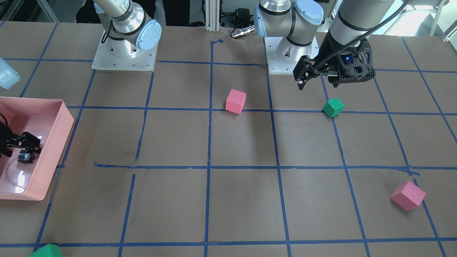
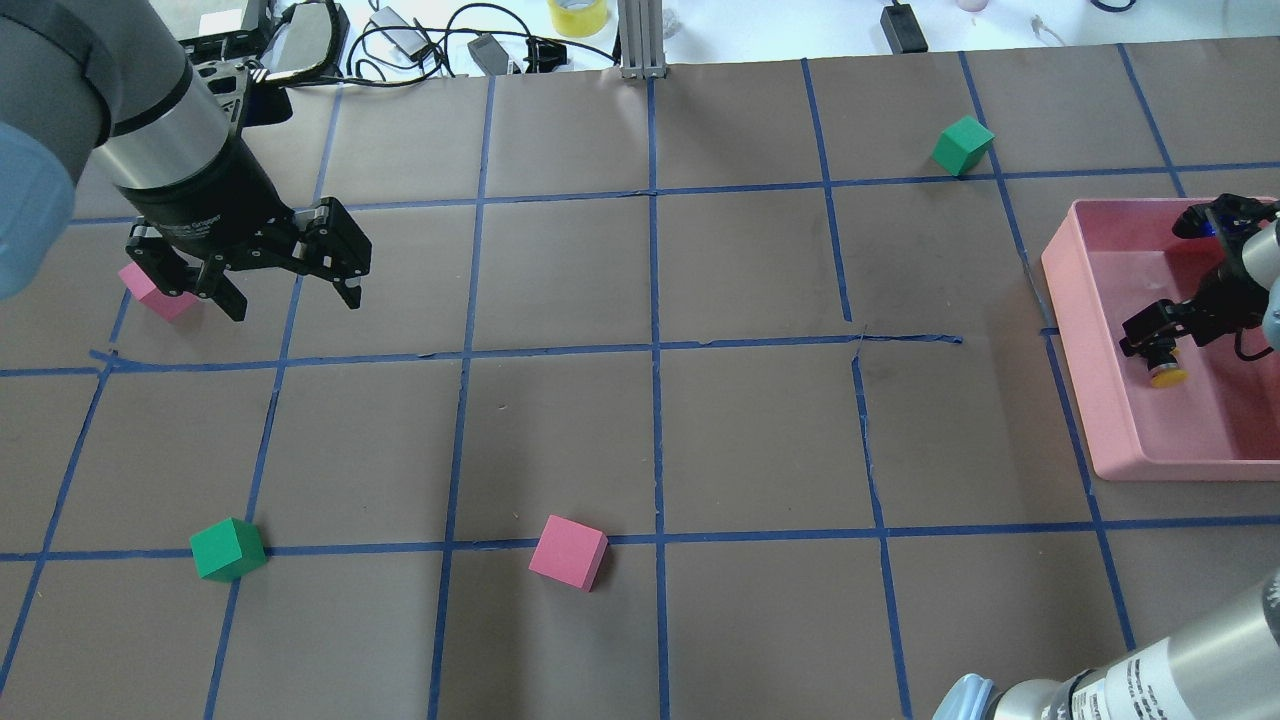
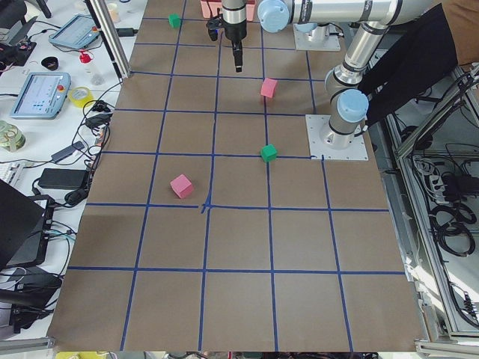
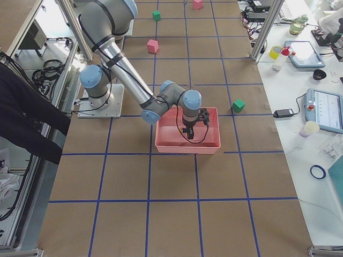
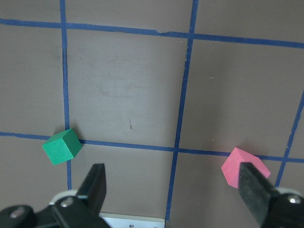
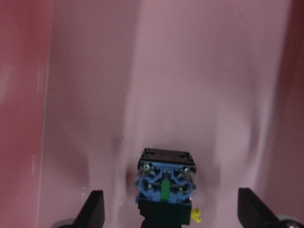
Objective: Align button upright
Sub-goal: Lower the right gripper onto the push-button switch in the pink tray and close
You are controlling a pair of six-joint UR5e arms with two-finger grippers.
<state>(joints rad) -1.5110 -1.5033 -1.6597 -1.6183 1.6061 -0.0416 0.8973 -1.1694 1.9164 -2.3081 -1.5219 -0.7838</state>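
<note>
The button (image 6: 165,184) stands in the pink tray (image 2: 1180,468) with its blue and black base toward the wrist camera and a sliver of yellow cap beneath. In the overhead view the yellow cap (image 2: 1167,375) shows just below my right gripper (image 2: 1160,345). My right gripper (image 6: 173,211) is open, its fingers wide on either side of the button and not touching it. In the front view it (image 1: 22,147) hovers over the button (image 1: 25,156). My left gripper (image 2: 292,300) is open and empty above the table, far from the tray.
A pink cube (image 2: 160,297) sits partly behind the left gripper. A green cube (image 2: 228,549) and a pink cube (image 2: 568,552) lie nearer the robot. Another green cube (image 2: 963,145) lies at the far side, left of the tray. The tray walls (image 1: 53,160) rise around the right gripper.
</note>
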